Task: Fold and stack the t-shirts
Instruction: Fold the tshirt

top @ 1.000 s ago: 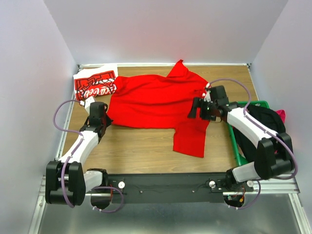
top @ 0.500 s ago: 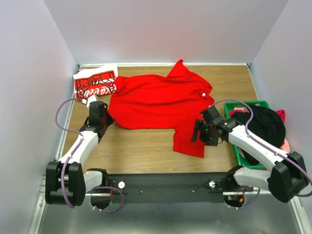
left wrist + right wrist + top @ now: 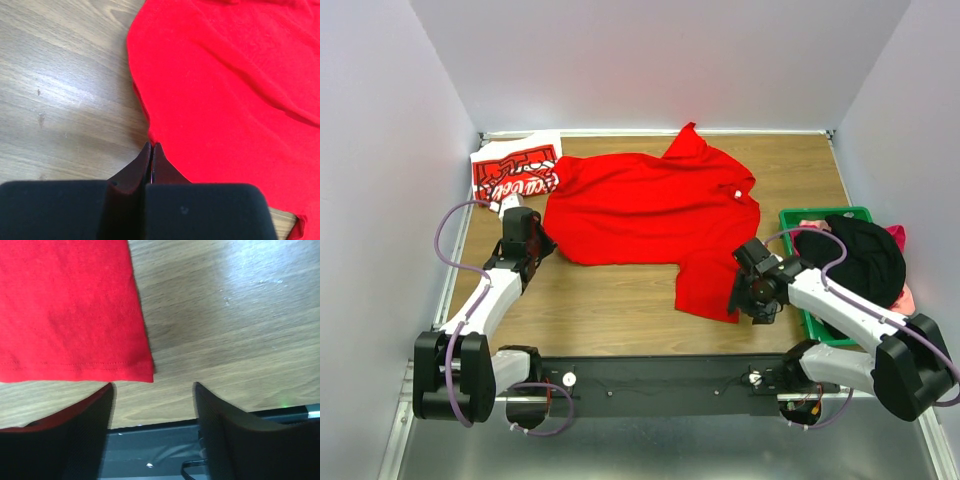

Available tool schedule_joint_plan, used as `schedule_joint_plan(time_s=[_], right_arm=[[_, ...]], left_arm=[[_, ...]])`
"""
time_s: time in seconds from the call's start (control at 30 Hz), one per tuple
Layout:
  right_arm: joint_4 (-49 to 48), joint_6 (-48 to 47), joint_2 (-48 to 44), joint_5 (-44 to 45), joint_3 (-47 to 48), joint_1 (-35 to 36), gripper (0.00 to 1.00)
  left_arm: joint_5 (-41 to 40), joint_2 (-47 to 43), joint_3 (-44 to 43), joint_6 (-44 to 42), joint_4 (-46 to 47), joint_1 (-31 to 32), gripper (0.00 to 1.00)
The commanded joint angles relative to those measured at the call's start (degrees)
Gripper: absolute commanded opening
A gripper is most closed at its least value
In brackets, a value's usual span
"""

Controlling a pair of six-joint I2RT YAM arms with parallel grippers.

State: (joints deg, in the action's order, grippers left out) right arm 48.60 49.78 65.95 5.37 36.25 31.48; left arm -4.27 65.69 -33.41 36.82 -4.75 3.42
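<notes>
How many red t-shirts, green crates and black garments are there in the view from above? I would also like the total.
Red t-shirts: 2 (plain red t-shirt, lettered red t-shirt)
Green crate: 1
Black garment, in the crate: 1
Total: 4

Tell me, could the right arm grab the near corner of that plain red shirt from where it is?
Probably yes. The right arm hangs just beside the hem corner of the plain red shirt, jaws open, nothing between.
</notes>
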Motion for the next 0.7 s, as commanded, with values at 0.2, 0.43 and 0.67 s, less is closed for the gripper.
schedule_joint_plan(time_s=[0.2, 0.43, 0.67], right_arm=[[-4.8, 1.8, 1.0, -0.1, -4.2, 0.4, 0.52], [-7.6, 1.7, 1.9, -0.1, -4.4, 0.4, 0.45], [-9.3, 1.3, 4.6, -0.5, -4.3, 0.5, 0.38]], left_arm=[[1.9, 0.1, 0.2, -0.9, 1.4, -0.3, 0.0], [1.8, -0.1, 0.3, -0.9, 1.3, -0.3, 0.0], [1.9, 0.1, 0.1, -1.0, 1.3, -0.3, 0.0]])
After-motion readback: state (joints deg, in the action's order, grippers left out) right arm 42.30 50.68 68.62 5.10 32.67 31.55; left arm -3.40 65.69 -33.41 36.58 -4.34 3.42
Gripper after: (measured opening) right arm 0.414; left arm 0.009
